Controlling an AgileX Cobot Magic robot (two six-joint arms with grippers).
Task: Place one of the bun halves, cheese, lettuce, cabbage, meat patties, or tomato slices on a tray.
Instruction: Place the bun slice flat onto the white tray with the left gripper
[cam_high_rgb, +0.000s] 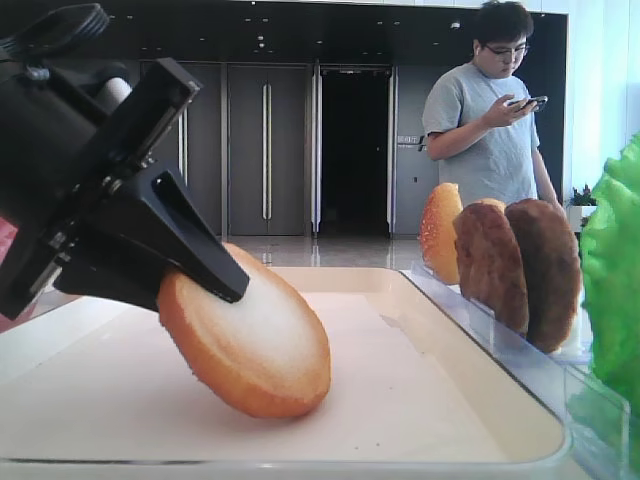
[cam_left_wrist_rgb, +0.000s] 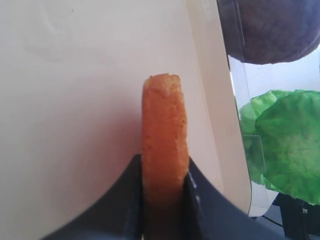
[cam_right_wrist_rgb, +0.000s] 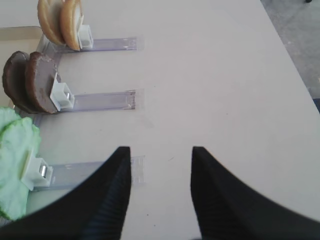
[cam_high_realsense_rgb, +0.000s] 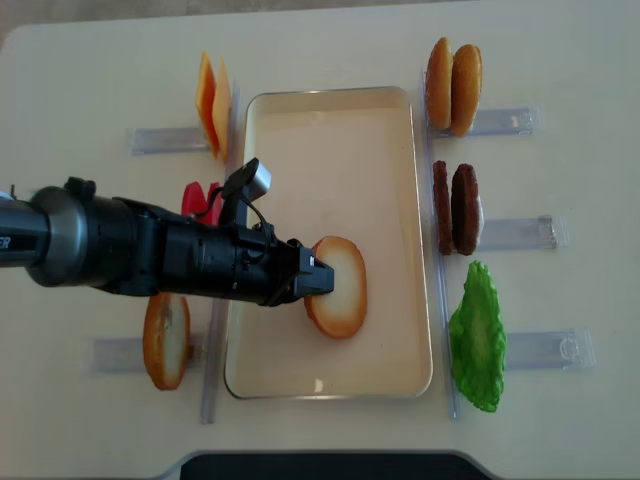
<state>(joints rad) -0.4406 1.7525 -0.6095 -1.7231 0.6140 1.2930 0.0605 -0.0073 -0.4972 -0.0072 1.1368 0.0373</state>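
My left gripper (cam_high_realsense_rgb: 318, 278) is shut on a bun half (cam_high_realsense_rgb: 340, 287), a golden-rimmed disc with a pale face. In the high exterior view the bun half (cam_high_rgb: 250, 345) leans tilted, its lower edge on the floor of the cream tray (cam_high_rgb: 430, 400). From the left wrist, the bun's orange rim (cam_left_wrist_rgb: 164, 135) stands edge-on between the two fingers. My right gripper (cam_right_wrist_rgb: 161, 150) is open over bare table, with nothing between its fingers. Right of the tray (cam_high_realsense_rgb: 330, 130) stand two meat patties (cam_high_realsense_rgb: 455, 208) and the lettuce (cam_high_realsense_rgb: 477, 335).
Two more bun halves (cam_high_realsense_rgb: 452, 85) stand at the back right in a clear holder. Cheese slices (cam_high_realsense_rgb: 212, 105), red tomato slices (cam_high_realsense_rgb: 200, 200) and another bun half (cam_high_realsense_rgb: 165, 340) line the tray's left side. A person (cam_high_rgb: 490, 110) stands beyond the table.
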